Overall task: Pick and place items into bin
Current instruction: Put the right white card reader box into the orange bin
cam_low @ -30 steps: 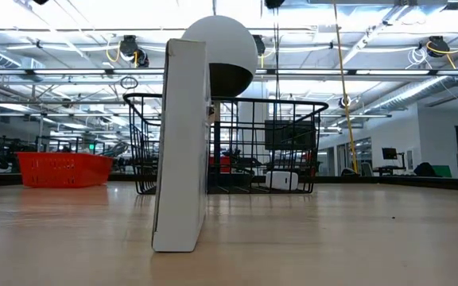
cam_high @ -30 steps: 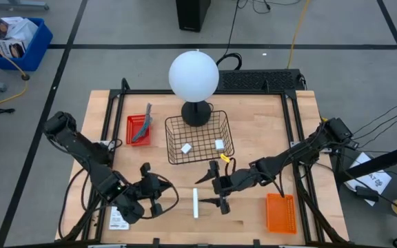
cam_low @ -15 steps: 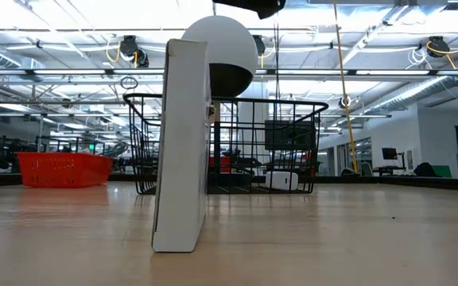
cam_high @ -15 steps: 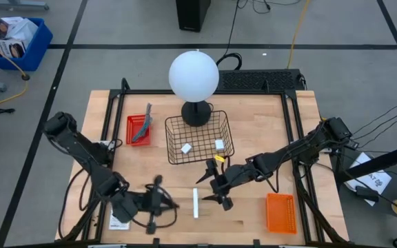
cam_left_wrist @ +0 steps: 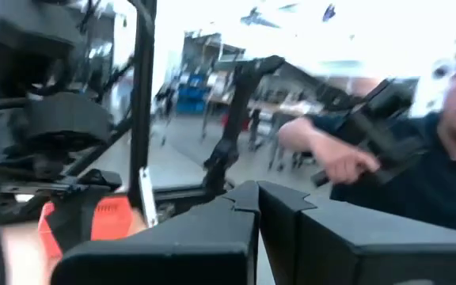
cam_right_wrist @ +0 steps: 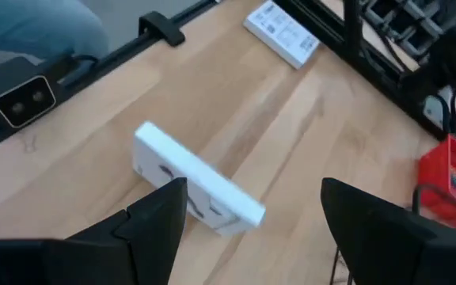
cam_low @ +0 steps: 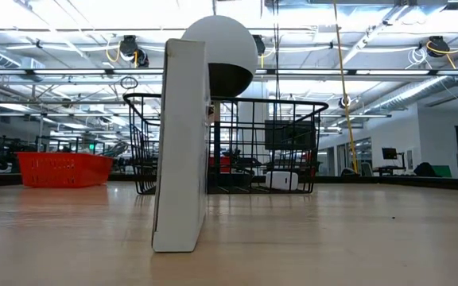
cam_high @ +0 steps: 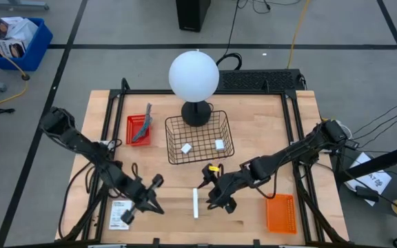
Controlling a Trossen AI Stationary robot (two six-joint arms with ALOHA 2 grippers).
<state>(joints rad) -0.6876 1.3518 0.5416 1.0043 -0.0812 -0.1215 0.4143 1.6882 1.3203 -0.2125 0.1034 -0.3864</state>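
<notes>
White blocks (cam_high: pixel 186 148), two, lay in wire bin (cam_high: pixel 173 157); white card (cam_high: pixel 196 203) (standing on edge) remained outside. Right gripper (cam_high: pixel 216 200) spread empty beside it; left gripper (cam_high: pixel 158 198) closed, empty.

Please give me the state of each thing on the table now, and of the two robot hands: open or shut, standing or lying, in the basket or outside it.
white card: standing on edge, outside basket
wire basket: upright, holds two small white blocks
second card: lying flat near left arm
right hand: open, above the standing card
left hand: shut, empty
</notes>
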